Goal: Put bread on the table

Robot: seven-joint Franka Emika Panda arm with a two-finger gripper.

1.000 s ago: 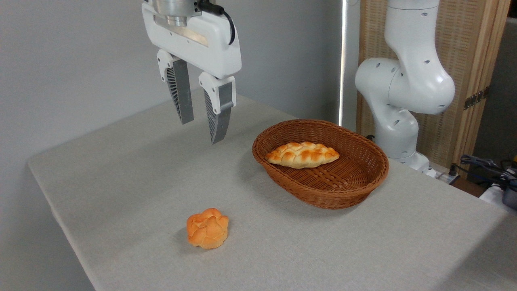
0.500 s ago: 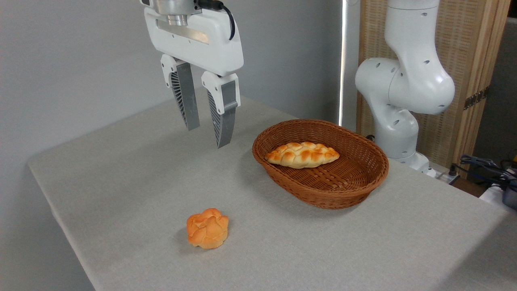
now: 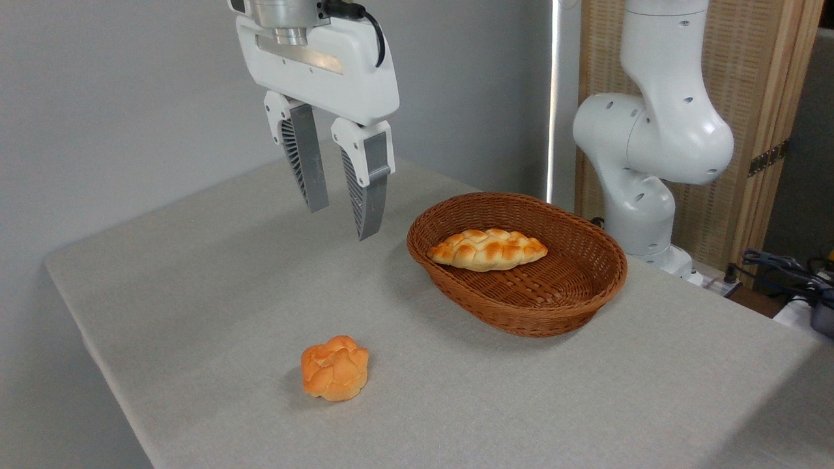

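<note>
A plain pale grey wall [image 3: 130,98] fills the left and middle of the view, evenly lit and bare. A thin bright vertical strip [image 3: 552,98] runs down it near the right. Beside that stands a folding screen [image 3: 756,78] of light wooden frames with woven tan panels, joined by a dark metal hinge [image 3: 769,158]. Low at the far right edge, a tangle of dark cables [image 3: 782,264] lies in shadow.

My robotics lab setup, white arm base [image 3: 642,163] bolted by the worktop's [image 3: 195,273] far right edge, bare grey wall, loose cables [image 3: 782,267] at right, wooden screen [image 3: 743,85] behind.
</note>
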